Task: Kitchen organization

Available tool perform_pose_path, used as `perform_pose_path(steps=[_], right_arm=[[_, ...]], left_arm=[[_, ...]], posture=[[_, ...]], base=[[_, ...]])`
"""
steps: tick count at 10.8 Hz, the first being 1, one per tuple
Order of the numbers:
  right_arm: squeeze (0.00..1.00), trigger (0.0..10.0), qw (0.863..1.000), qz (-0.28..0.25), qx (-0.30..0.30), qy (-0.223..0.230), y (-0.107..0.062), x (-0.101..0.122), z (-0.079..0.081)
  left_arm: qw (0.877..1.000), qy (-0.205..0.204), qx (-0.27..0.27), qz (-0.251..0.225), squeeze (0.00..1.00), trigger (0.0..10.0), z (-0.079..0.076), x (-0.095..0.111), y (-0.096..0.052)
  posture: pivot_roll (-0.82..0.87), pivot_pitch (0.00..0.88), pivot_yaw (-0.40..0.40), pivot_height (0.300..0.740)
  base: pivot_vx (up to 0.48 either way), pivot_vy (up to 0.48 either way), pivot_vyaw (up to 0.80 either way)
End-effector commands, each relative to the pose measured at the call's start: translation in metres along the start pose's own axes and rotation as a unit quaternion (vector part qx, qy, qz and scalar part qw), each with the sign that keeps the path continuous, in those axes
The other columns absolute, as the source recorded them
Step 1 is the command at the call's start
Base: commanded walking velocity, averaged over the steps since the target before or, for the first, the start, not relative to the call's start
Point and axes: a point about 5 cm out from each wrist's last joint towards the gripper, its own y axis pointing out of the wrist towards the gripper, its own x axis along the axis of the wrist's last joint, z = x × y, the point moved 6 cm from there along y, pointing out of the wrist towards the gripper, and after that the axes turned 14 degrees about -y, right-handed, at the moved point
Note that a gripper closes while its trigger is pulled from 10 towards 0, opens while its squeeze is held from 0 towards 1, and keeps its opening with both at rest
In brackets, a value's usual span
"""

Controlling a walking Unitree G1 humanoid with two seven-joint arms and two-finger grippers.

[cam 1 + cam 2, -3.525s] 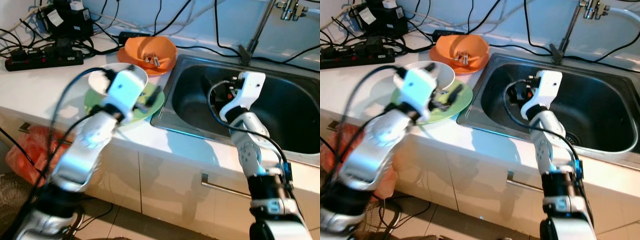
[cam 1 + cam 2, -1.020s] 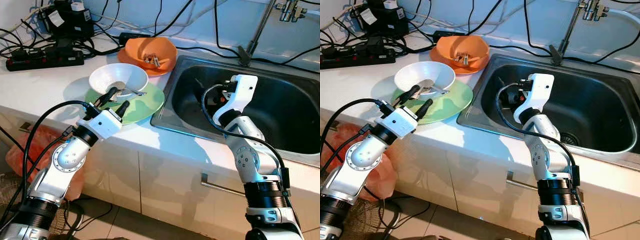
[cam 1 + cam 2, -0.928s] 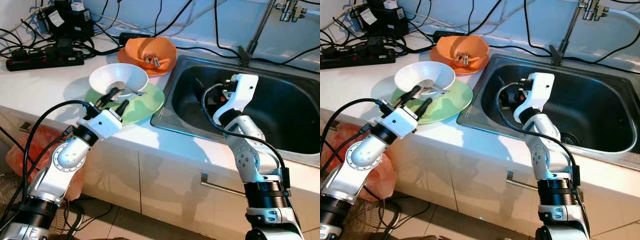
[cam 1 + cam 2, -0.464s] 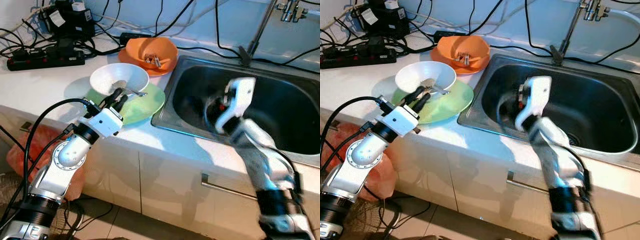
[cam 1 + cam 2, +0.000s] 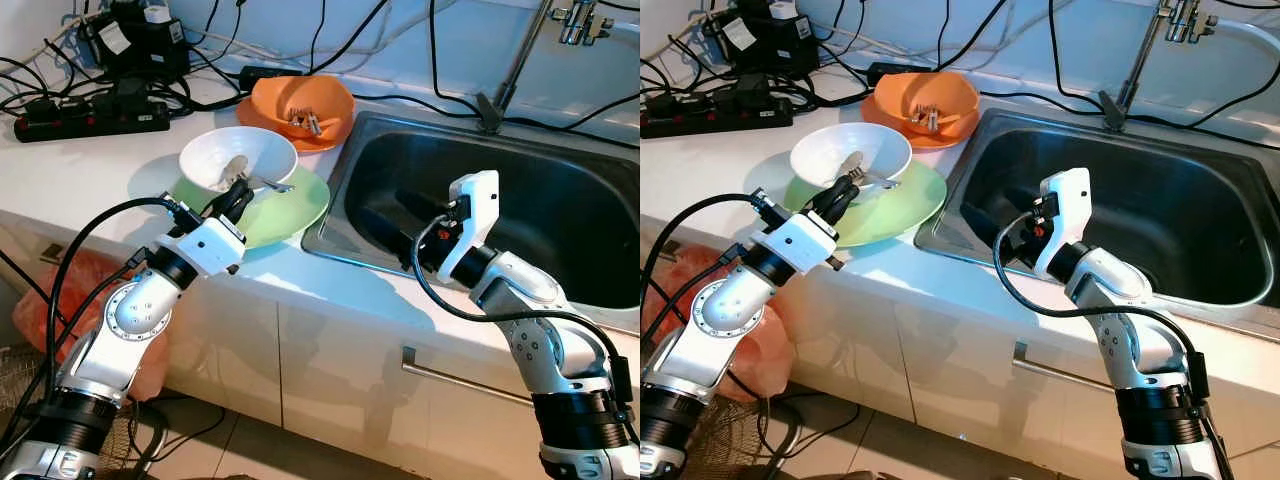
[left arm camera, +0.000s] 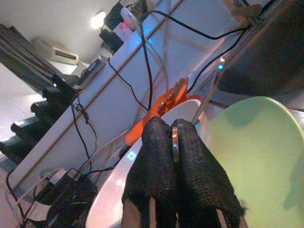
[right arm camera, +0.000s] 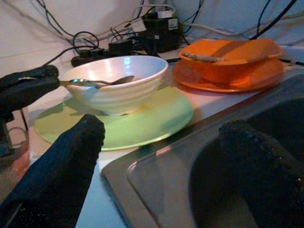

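Along the white counter (image 5: 90,160) sits a big steel sink (image 5: 560,215), with a tangle of black cables and a power strip (image 5: 90,112) at the back by the wall. Next biggest is the green plate (image 5: 290,205), just left of the sink, with a white bowl (image 5: 215,160) sitting on its far-left part. Behind those, an orange bowl (image 5: 330,95) rests on an orange plate (image 5: 890,112), and there's some cutlery inside the bowl, too small to tell what exactly.

Left gripper (image 5: 237,194) is over the near rim of the white bowl with both fingers (image 6: 161,161) pinched together on the handle of a spoon (image 7: 97,82). The spoon's other end lies inside the bowl, handle poking out over the rim toward the gripper.

Right gripper (image 7: 161,156) hangs over the sink's left front corner, fingers spread wide apart with nothing between them, pointing toward the plate and bowl.
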Motion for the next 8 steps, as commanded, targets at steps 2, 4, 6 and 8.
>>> perform_pose_path(steps=[2,4,6,8], right_arm=[[0.0,10.0,1.0,-0.002,0.024,-0.001,-0.004,0.004,0.007],[0.0,10.0,0.999,0.004,0.041,0.002,-0.007,0.001,0.012],[0.0,10.0,0.999,0.006,0.036,0.003,-0.008,0.001,0.009],[0.0,10.0,1.0,-0.005,-0.004,0.017,-0.004,0.006,-0.008]], left_arm=[[1.0,0.024,-0.004,-0.015,0.0,0.0,0.006,0.009,-0.002],[0.999,0.039,-0.004,-0.031,0.0,0.0,0.009,0.017,-0.004],[0.993,0.067,0.002,-0.092,0.0,0.0,0.016,0.051,0.005],[0.98,0.056,-0.011,-0.191,0.0,0.0,0.011,0.108,0.027]], posture=[[0.12,0.037,-0.042,0.74],[0.12,0.036,-0.039,0.74],[0.12,0.034,-0.04,0.74],[0.13,0.028,-0.045,0.74]], base=[[0.0,0.0,0.0],[0.0,0.0,0.0],[0.0,0.0,0.0],[0.0,0.0,0.0]])
